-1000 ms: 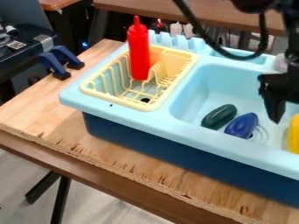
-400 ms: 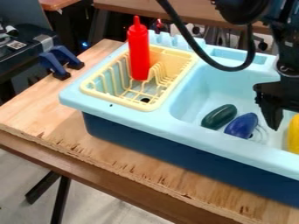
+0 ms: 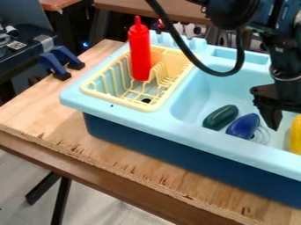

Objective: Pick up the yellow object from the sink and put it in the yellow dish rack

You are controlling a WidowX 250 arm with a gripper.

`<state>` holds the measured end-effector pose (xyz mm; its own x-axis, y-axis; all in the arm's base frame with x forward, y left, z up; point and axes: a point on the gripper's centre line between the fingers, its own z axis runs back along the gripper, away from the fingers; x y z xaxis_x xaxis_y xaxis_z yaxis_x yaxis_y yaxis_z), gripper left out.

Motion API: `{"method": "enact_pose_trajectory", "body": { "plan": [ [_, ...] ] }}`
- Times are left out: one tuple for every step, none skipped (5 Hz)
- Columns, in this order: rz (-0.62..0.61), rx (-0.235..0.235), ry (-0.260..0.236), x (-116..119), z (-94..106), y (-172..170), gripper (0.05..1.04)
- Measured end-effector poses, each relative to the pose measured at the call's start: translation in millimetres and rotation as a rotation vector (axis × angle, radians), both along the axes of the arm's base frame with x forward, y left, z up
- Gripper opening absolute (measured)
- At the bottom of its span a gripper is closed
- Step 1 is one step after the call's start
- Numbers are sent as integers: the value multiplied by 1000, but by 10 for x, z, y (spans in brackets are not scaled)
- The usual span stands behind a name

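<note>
The gripper [image 3: 280,104] hangs over the right basin of the light blue toy sink [image 3: 203,139], at the right side of the view. It is open, with one finger in sight pointing down and the other side cut off by the view's edge. Just left of that finger lies a blue-purple oval thing [image 3: 243,126], with a dark green oval thing [image 3: 220,117] beside it. A yellow thing [image 3: 295,135] is partly visible at the right edge, right of the finger. I see nothing held.
A red bottle [image 3: 140,52] stands upright in a yellow dish rack [image 3: 170,90] in the sink's left part. A black cable loops above the basin. Blue clamps [image 3: 54,65] sit at the wooden table's [image 3: 53,116] back left edge.
The arm and gripper have shifted left in the view, bringing more of the arm into sight. The cable loop has moved left too. The sink, bottle and oval things have stayed put.
</note>
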<state>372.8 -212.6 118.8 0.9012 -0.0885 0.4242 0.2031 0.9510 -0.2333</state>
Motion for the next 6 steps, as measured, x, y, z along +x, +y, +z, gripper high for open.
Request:
{"method": "enact_pose_trajectory", "body": {
  "plan": [
    [14, -15, 17, 12, -95, 33, 1003],
    [27, -35, 22, -6, -151, 23, 1003],
    [31, -36, 49, -51, -238, 45, 963],
    [34, -41, 50, -37, -266, 88, 700],
    [26, -36, 46, -43, -267, 76, 663],
    [16, -33, 39, -40, -259, 75, 663]
  ]
}}
